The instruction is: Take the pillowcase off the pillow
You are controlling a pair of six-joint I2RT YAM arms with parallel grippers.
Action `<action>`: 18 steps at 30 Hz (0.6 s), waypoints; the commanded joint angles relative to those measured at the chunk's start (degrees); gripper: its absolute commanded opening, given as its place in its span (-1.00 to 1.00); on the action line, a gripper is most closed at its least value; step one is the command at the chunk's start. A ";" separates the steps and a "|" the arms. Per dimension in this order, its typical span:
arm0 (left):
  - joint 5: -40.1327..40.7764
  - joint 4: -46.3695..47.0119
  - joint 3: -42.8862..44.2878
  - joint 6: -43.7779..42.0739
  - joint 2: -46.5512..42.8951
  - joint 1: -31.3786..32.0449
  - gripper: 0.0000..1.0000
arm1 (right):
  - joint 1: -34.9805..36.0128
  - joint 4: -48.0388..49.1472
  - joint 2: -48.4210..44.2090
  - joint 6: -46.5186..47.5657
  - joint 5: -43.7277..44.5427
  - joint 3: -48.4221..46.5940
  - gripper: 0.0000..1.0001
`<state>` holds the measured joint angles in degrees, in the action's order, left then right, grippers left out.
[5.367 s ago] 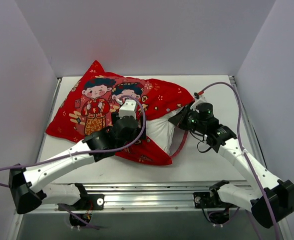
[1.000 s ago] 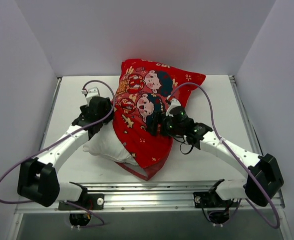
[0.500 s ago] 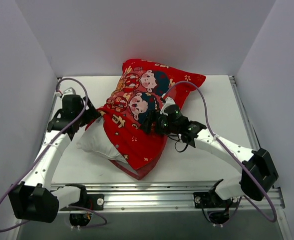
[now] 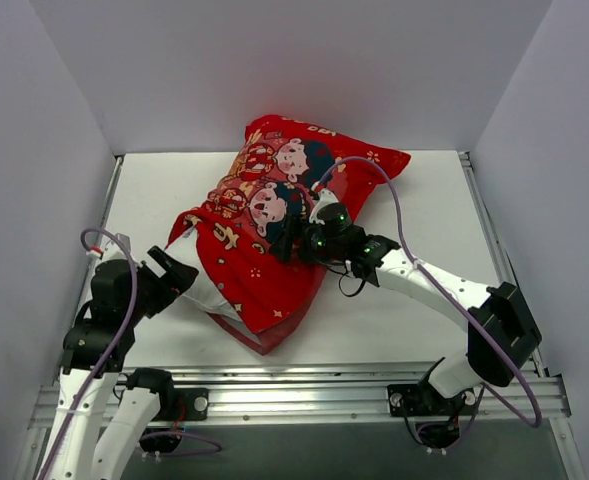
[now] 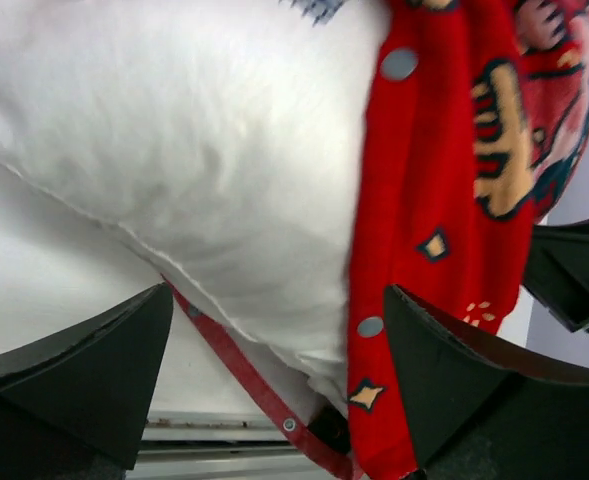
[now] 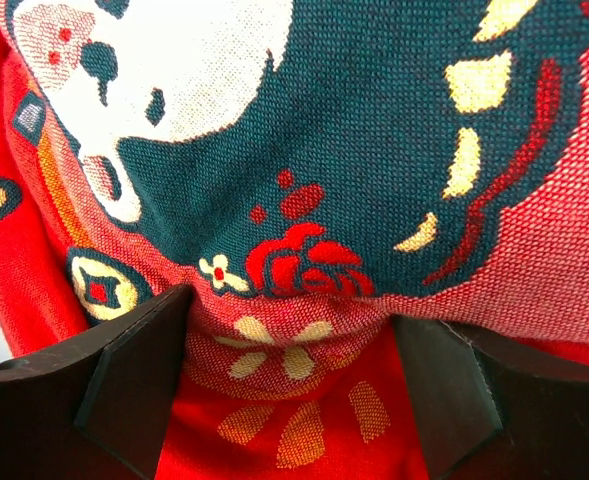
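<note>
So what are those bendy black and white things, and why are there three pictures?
Those are two robot arms bolted to a white table. One picture looks down from above and behind them. The other two come from little cameras on each wrist, so you see the fingers up close. On the table lies a white pillow, partly inside a red pillowcase printed with cartoon children. The right gripper is pinching a thick bunch of the pillowcase. The left gripper is wide open and holds nothing; it points at the bare white end of the pillow.
</note>
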<state>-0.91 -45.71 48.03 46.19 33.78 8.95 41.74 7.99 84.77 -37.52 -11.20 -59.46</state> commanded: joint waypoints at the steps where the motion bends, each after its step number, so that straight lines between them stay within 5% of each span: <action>1: -5.49 -4.12 -6.78 3.98 -1.17 0.19 0.85 | -0.08 6.69 0.92 1.40 1.45 -3.29 0.50; 9: -10.69 3.77 -16.38 9.35 -2.58 3.09 0.89 | -0.08 8.53 1.10 0.52 0.13 -2.42 0.50; 18: -14.92 26.69 -22.36 16.82 -2.49 12.49 0.88 | -0.08 8.80 0.92 0.87 -0.40 -2.41 0.50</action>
<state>-13.98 -32.56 26.11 59.09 31.66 18.46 41.71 9.08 85.17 -37.52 -11.94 -59.70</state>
